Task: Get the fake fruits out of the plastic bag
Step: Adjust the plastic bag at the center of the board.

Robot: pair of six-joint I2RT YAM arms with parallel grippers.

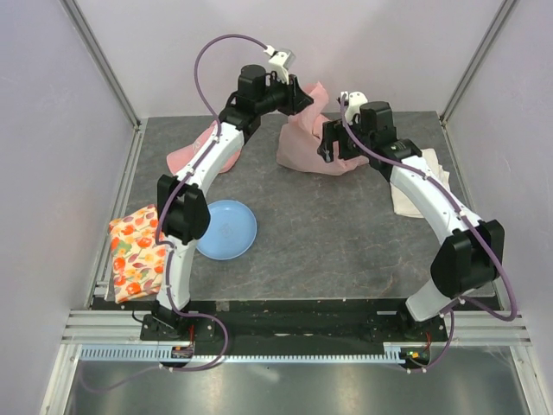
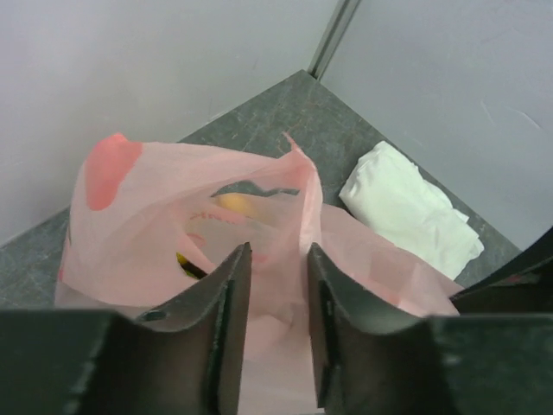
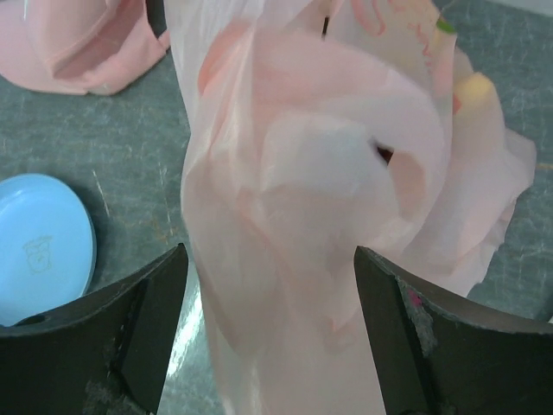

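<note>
The plastic bag (image 1: 302, 149) stands bunched up at the back middle of the table, thin and translucent pink. My left gripper (image 1: 302, 93) hovers at its raised top corner. In the left wrist view its jaws (image 2: 278, 251) stand narrowly apart, with bag film (image 2: 147, 225) in the gap. Through the film I see a yellow fruit (image 2: 233, 204) and a dark one (image 2: 190, 264). My right gripper (image 1: 331, 143) is at the bag's right side. It (image 3: 270, 251) is wide open around a column of bag (image 3: 302, 173), and neither finger touches the film. A yellow fruit (image 3: 475, 86) shows through the film.
A pink cap (image 1: 194, 156) lies left of the bag, also in the right wrist view (image 3: 78, 43). A blue plate (image 1: 226, 229) sits front left, a floral cloth (image 1: 136, 251) at the left edge, and a folded white cloth (image 1: 415, 186) right of the bag.
</note>
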